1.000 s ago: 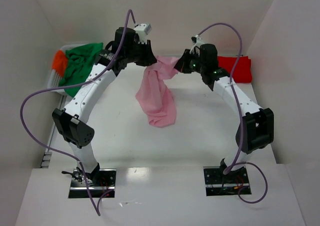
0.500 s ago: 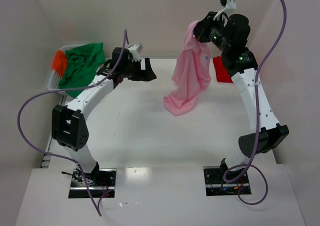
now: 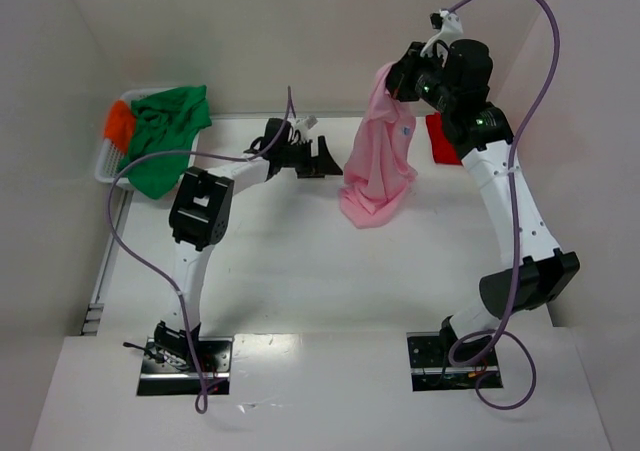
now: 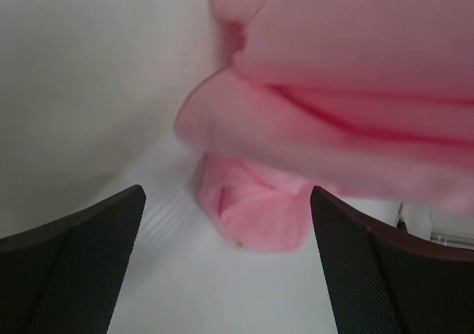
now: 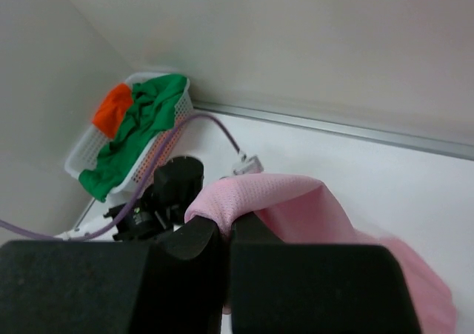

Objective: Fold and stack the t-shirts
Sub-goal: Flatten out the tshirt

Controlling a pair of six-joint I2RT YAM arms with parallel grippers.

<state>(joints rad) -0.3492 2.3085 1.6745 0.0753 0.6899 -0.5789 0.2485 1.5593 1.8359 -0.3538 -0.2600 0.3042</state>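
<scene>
Hanging limp from the right tool [image 3: 396, 77], which is clamped shut on it: pink t-shirt [image 3: 378, 166], judged light, soft, floppy. Its lower hem is best taken by the wide-open left tool [image 3: 333, 159].

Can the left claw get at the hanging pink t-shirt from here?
Probably yes: the left claw stands open, facing the light pink cloth t-shirt hanging from the right claw, nothing between them.

Just right of the pink t-shirt [image 3: 378, 161], we see only a sliver of the red t-shirt [image 3: 438, 143] behind the right arm [image 3: 500, 186]. Far to its left, the green t-shirt [image 3: 165, 131] covers most of the orange t-shirt [image 3: 119, 123]. From the left wrist, the pink t-shirt is blurred and cut off at top and right.
</scene>
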